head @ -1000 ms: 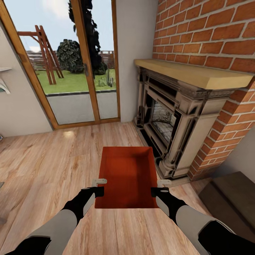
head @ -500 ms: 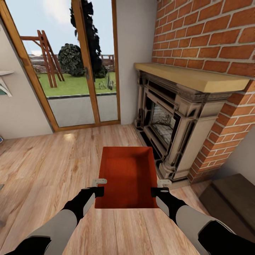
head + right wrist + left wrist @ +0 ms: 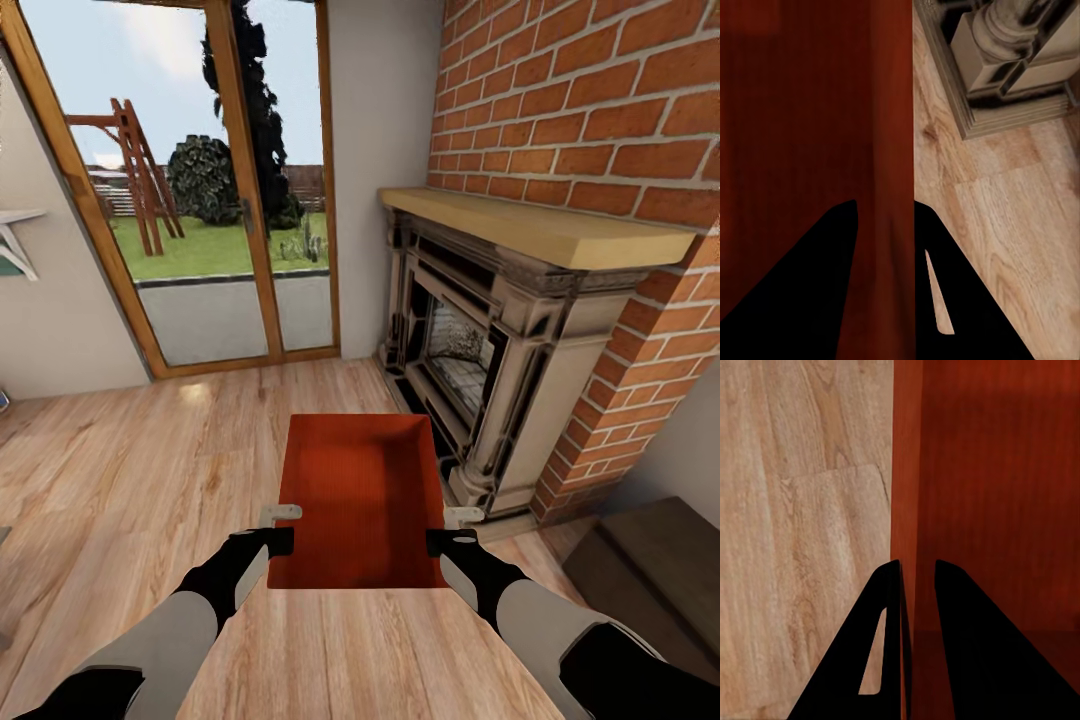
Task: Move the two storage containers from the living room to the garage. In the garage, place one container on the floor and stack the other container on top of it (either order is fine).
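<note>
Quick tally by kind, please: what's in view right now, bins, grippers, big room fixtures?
Storage container: 1
Grippers, left gripper and right gripper: 2
Brick fireplace: 1
Glass patio door: 1
Dark low cabinet: 1
Total: 6

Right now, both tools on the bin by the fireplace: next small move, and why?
Probably turn the base away from the fireplace and head for the garage. The left tool and right tool each pinch a side wall of the storage container, which looks securely held, and this is wood-plank floor, not the garage's concrete.
</note>
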Tool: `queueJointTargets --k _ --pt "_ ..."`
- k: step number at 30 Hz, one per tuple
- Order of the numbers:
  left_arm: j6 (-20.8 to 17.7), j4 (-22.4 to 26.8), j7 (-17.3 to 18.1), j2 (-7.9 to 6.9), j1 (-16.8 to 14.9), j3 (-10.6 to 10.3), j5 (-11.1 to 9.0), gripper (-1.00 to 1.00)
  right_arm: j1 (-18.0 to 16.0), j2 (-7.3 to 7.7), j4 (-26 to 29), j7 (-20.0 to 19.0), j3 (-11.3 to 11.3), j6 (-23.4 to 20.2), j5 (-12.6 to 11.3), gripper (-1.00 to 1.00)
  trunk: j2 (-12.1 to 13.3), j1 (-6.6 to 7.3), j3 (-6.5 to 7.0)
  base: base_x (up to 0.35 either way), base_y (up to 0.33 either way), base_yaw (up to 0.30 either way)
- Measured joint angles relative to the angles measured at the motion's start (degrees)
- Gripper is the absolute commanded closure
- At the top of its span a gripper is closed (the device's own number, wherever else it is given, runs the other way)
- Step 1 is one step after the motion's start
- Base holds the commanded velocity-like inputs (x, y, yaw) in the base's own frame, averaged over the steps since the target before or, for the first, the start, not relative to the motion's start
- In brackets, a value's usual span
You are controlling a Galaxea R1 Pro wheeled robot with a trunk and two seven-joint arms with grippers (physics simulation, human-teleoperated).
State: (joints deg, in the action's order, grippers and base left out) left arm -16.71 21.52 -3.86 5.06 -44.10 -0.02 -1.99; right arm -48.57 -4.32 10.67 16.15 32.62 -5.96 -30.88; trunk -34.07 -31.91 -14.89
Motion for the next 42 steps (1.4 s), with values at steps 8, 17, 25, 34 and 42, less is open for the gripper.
queueJointTargets --k 8,17,25,34,42 --pt "0.0 0.0 0.0 0.0 0.0 0.0 0.0 1.0 0.0 0.0 0.0 0.0 0.01 0.0 0.0 1.0 0.0 0.0 0.72 0.0 0.0 0.0" --pt "0.0 0.0 0.0 0.0 0.0 0.0 0.0 1.0 0.0 0.0 -0.01 0.0 0.0 0.0 0.0 1.0 0.0 0.0 1.53 0.0 0.0 0.0" --pt "0.01 0.07 0.03 -0.08 0.0 -0.1 -0.21 1.0 0.01 0.0 0.28 0.19 0.08 -0.18 -0.02 1.0 0.0 0.0 2.24 0.0 0.0 0.0" --pt "0.01 0.07 0.03 -0.08 0.0 -0.1 -0.22 1.0 0.01 0.0 0.28 0.19 0.08 -0.2 -0.01 1.0 0.0 0.0 3.05 0.0 0.0 0.0" --pt "0.0 0.0 0.01 -0.04 0.0 -0.04 -0.11 1.0 0.01 0.0 0.16 0.1 0.05 -0.17 0.04 1.0 0.01 0.0 3.77 0.0 0.0 0.0"
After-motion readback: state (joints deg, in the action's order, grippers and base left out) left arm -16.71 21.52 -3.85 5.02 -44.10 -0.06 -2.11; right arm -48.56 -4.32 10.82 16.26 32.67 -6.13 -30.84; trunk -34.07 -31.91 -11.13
